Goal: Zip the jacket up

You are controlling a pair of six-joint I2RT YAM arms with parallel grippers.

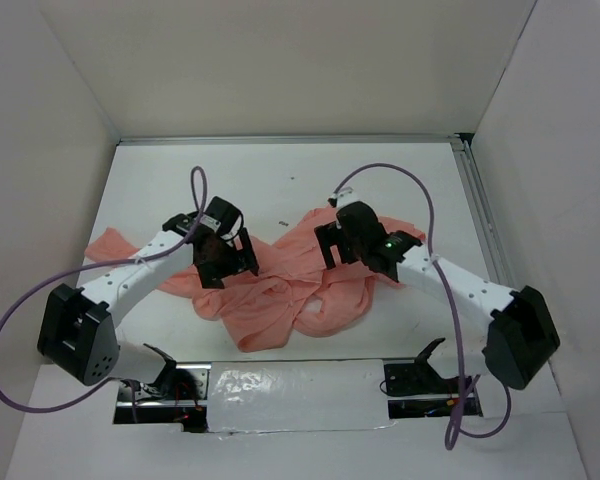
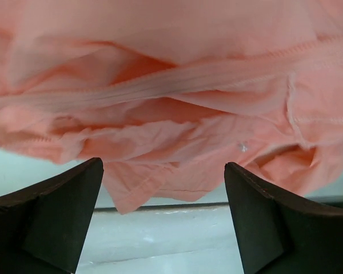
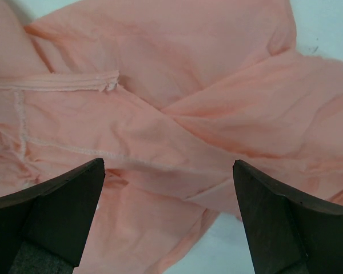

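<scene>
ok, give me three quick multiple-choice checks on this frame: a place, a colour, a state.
1. The jacket lies: A) folded by the left base B) hanging off the far edge C) crumpled mid-way across the table.
2. Jacket colour: A) blue B) salmon-pink C) white.
3. The left gripper and right gripper are: A) both open, empty B) both shut on fabric C) left shut, right open.
Answers: C, the top view shows it bunched mid-table; B, pink in every view; A, the wrist views show fingers apart, gripping nothing.
</scene>
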